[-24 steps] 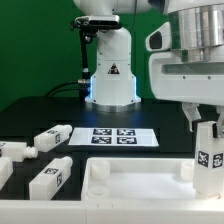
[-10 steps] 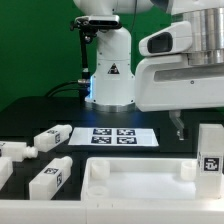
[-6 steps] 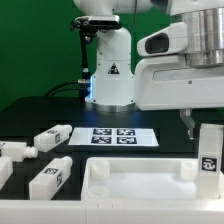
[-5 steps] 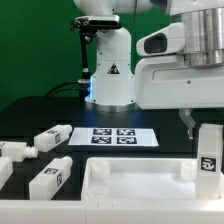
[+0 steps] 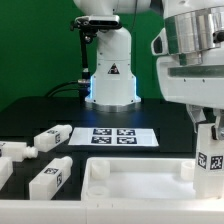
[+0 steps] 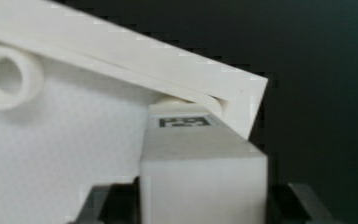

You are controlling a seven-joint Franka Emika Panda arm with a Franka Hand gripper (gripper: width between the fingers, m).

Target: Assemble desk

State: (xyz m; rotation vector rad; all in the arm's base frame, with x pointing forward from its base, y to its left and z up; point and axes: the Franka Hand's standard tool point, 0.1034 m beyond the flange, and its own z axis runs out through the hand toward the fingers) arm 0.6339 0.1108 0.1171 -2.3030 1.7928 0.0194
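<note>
Black table (image 5: 35,115) bears loose legs (image 5: 52,136) and tabletop (image 5: 130,185); green wall (image 5: 30,40) behind.

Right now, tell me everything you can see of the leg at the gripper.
The leg is a white, plastic-looking square-section block with black-and-white tags on two faces. It stands upright at the tabletop corner on the exterior view's right, its end against that corner. The gripper is closed on two opposite sides.
</note>
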